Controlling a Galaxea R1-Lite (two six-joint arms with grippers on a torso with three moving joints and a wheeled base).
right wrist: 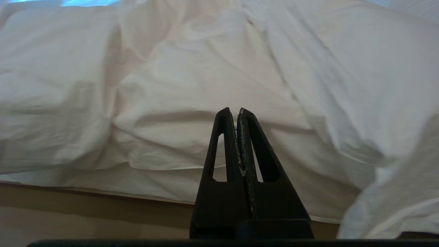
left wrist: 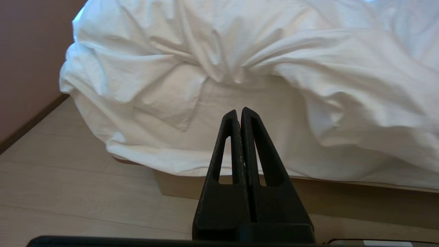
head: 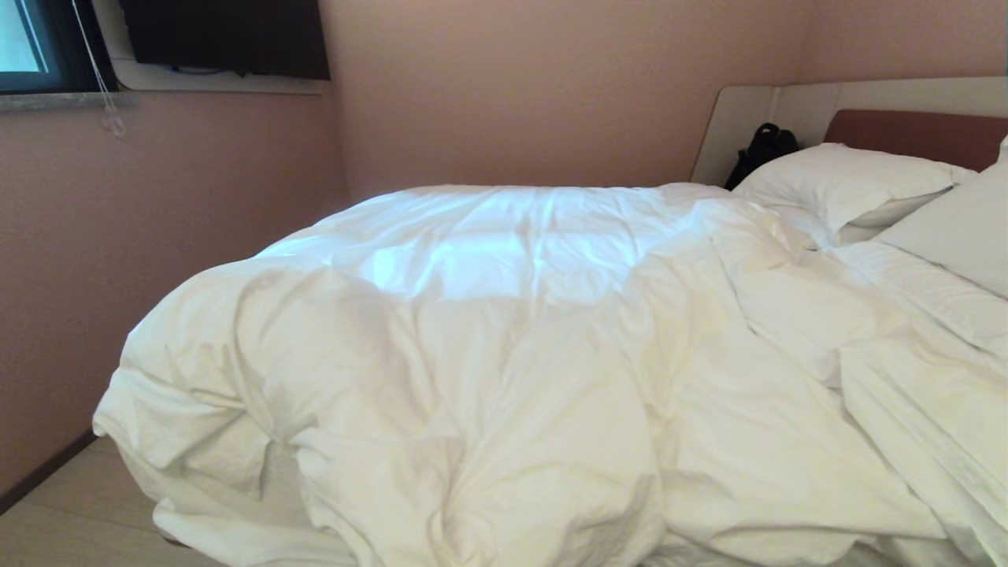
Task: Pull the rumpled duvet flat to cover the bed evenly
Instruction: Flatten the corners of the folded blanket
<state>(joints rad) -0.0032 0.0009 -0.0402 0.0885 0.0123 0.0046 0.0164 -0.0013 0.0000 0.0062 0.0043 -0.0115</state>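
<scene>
Duvet (head: 488, 346) is heaped on the near-left of the bed (left wrist: 240, 193), hanging over its near edge; the right side by the pillows (head: 850, 185) is thinner. Left gripper (left wrist: 239, 113) and right gripper (right wrist: 234, 113) are both pressed together, empty, low facing that overhang. Left sits nearer the bunched corner.

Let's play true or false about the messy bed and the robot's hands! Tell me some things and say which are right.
1. The puffy white cotton duvet lies smooth and flat. False: it is bunched and rumpled.
2. The black left hand is shut and holds nothing. True.
3. The black right hand grips the duvet. False: it is shut and empty, short of the fabric.
4. White rectangular pillows lie by the beige headboard with a brown padded centre. True.
5. A black bag sits on the floor. False: it is beside the pillows.
</scene>
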